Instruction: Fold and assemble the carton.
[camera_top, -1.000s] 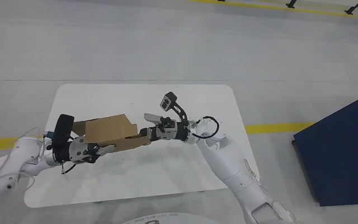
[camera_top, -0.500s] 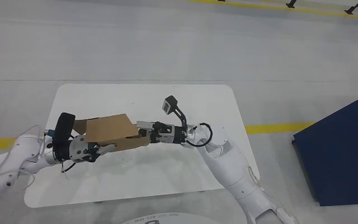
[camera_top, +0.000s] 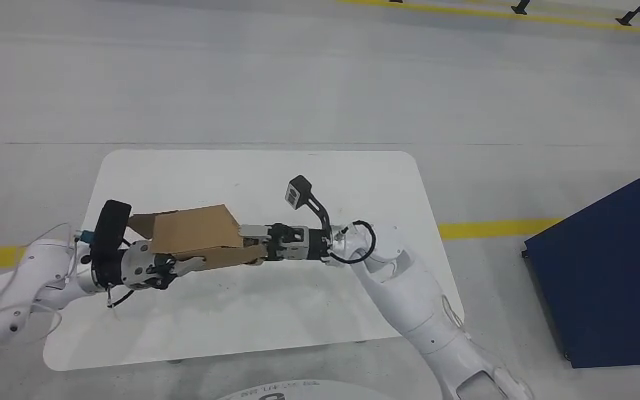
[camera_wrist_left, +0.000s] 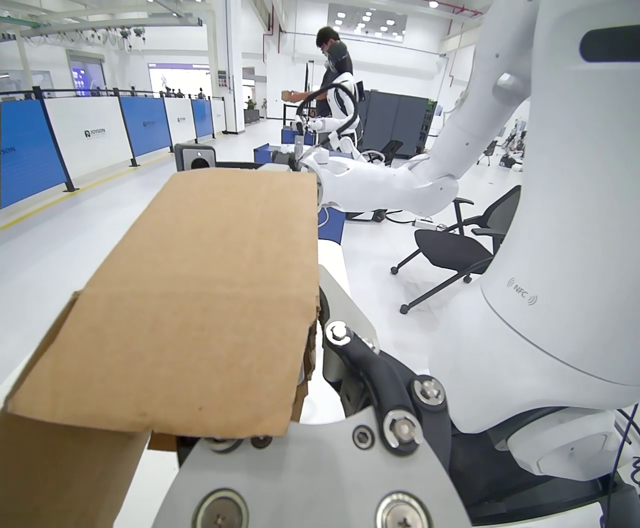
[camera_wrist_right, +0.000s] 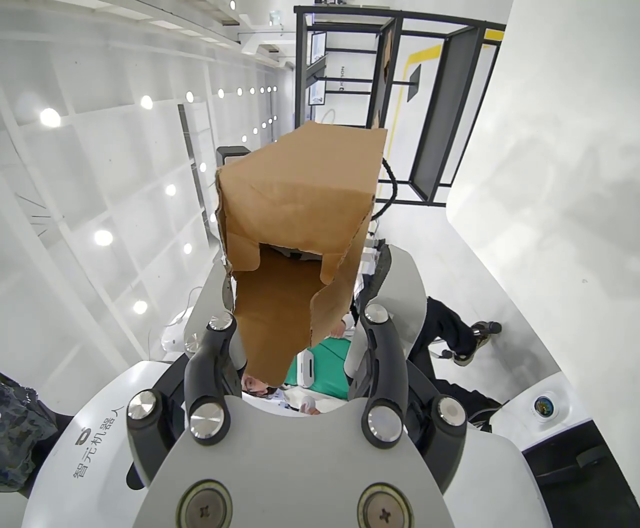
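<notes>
While it is held over the left half of the white table (camera_top: 340, 185), the brown carton (camera_top: 198, 236) lies on its side as a partly opened tube, its long axis running left to right. The left gripper (camera_top: 184, 265) pinches its near left edge. The right gripper (camera_wrist_right: 305, 280) is at the carton's right end, its fingers spread, with a loose hanging flap between them.

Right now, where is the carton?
In the top view the carton is over the left half of the white table, held by the left gripper, with the right gripper at its right end.
</notes>
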